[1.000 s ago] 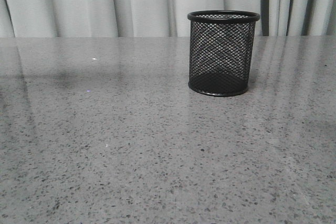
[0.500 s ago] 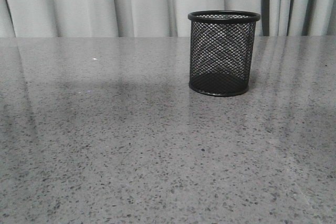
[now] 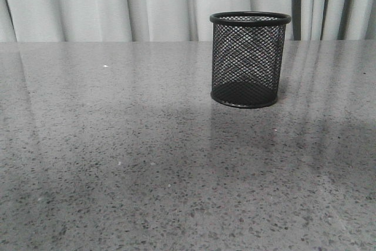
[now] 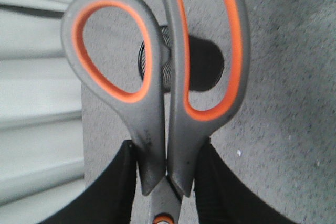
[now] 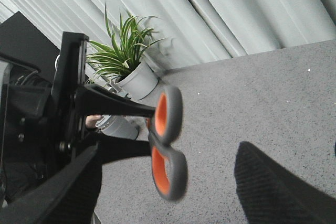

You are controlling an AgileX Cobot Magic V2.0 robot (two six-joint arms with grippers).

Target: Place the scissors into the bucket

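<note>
Left wrist view: left gripper clamps scissors below the handles, off to the side of the bucket; right gripper gapes empty. Advice: centre blades over bucket rim; lower vertically; release late, lest it tip.

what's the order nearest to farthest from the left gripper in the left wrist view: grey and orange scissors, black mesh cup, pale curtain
1. The grey, orange-lined scissors: clamped in the left gripper just below the handle loops.
2. The black wire-mesh cup: on the speckled table, seen behind the handle loops.
3. The pale curtain: beyond the table's edge, off to the side.
</note>
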